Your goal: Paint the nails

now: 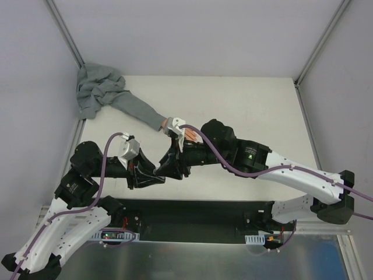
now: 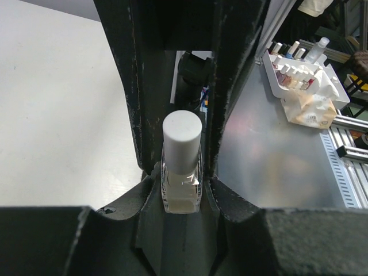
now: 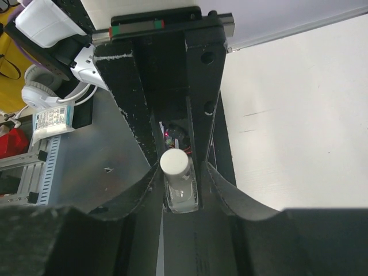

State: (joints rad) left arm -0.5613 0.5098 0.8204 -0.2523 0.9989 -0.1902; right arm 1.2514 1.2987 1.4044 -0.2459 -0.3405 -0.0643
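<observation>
Closest in, the left gripper (image 2: 182, 181) is pinching a small clear glass bottle with a white cylindrical cap (image 2: 182, 135), fingers pressed on the glass below the cap. Tip to tip with it, the right gripper (image 3: 179, 181) looks closed in on the same bottle, though I cannot tell which part it has. Just beyond the right gripper's wrist lies the small peach-pink fake hand (image 1: 189, 135), mostly covered, its nails too tiny to make out. Further out, beyond the left gripper, its grey fabric sleeve (image 1: 131, 108) trails away across the white table (image 1: 250, 111). That hand looks light and the sleeve limp, so it will likely skid under a brush. Steady it at the wrist and touch the nails softly.
</observation>
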